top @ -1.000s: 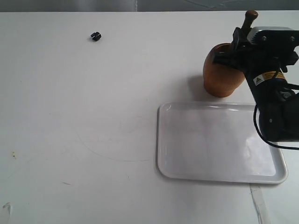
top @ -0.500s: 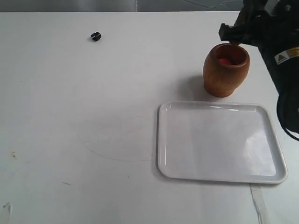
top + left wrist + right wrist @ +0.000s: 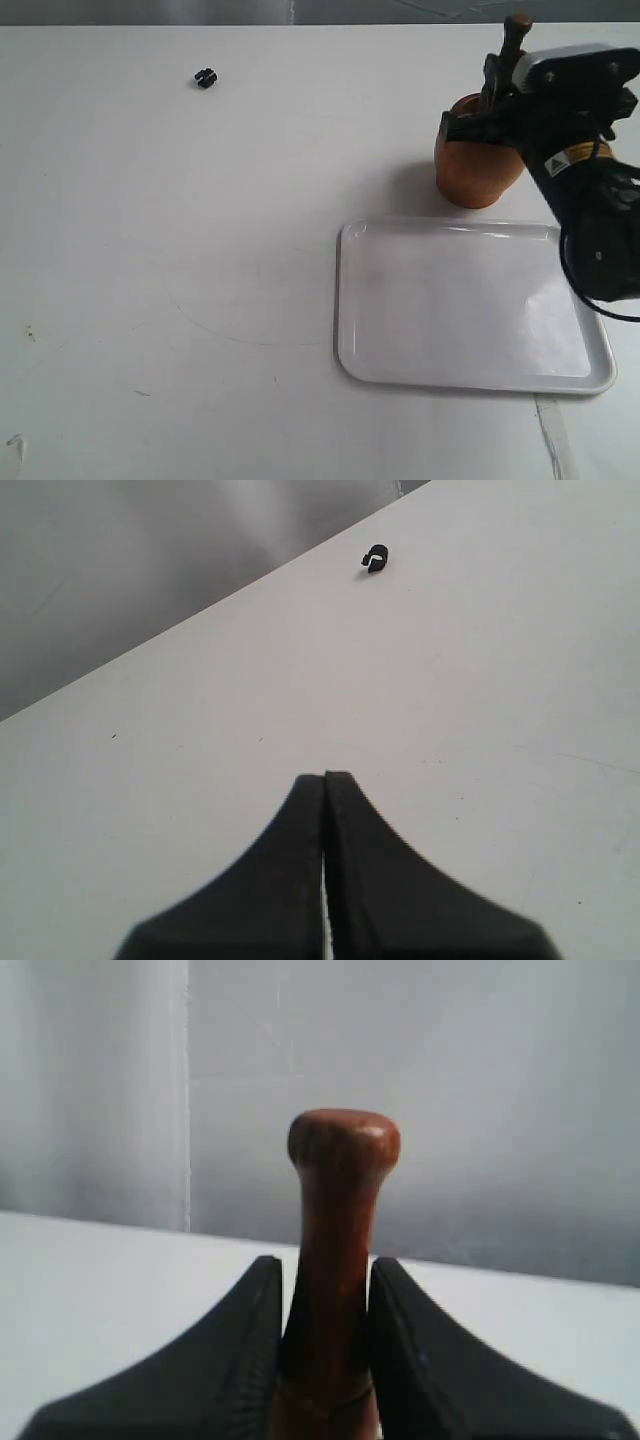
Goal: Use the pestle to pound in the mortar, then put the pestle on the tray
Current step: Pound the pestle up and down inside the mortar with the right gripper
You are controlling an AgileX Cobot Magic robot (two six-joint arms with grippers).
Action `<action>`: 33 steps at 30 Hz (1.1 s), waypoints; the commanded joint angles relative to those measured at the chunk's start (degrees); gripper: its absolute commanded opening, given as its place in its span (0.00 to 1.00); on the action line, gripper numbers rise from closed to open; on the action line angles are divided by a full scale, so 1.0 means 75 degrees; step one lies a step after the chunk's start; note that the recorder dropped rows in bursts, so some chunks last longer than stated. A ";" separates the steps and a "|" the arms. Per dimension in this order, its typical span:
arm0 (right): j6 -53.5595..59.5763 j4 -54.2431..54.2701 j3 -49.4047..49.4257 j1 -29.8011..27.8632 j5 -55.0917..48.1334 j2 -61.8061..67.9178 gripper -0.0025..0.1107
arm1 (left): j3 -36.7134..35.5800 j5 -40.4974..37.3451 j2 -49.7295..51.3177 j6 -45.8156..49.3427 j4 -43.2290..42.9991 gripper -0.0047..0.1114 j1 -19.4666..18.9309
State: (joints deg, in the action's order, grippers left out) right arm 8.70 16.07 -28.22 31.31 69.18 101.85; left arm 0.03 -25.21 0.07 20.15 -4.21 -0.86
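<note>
Both wrist views: right claw [image 3: 325,1265] clamped around pestle [image 3: 343,1170] handle; left claw [image 3: 325,778] clenched, empty.

Counts:
- One wooden mortar [image 3: 466,168].
- One pestle [image 3: 516,34].
- One white tray [image 3: 341,300].
- One small black object [image 3: 205,77], kind not discernible.
- Two black grippers: left gripper [image 3: 325,778] and right gripper [image 3: 325,1265].
- One white table [image 3: 150,250].
</note>
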 commanded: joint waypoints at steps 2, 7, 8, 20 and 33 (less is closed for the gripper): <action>0.0638 0.0051 -0.0209 0.0014 -0.0669 -0.2125 0.02 | -0.0004 0.0023 -0.0009 -0.0063 0.0056 0.04 0.0059; 0.0859 0.0106 -0.0695 0.0014 -0.1915 -0.2398 0.02 | -0.0004 0.0023 -0.0009 -0.0063 0.0056 0.04 0.0059; 0.0875 0.0142 -0.0695 0.0014 -0.1931 -0.2250 0.02 | -0.0004 0.0023 -0.0009 -0.0063 0.0056 0.04 0.0059; -0.0030 -0.0125 -0.0695 0.0014 -0.0985 0.1147 0.02 | -0.0004 0.0023 -0.0009 -0.0063 0.0056 0.04 0.0059; 0.1055 0.0167 -0.0695 0.0014 -0.1542 -0.2119 0.02 | -0.0004 0.0023 -0.0009 -0.0063 0.0056 0.04 0.0059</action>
State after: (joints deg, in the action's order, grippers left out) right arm 14.64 16.26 -33.64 31.31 59.46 89.79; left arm 0.03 -25.21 0.07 20.15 -4.21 -0.86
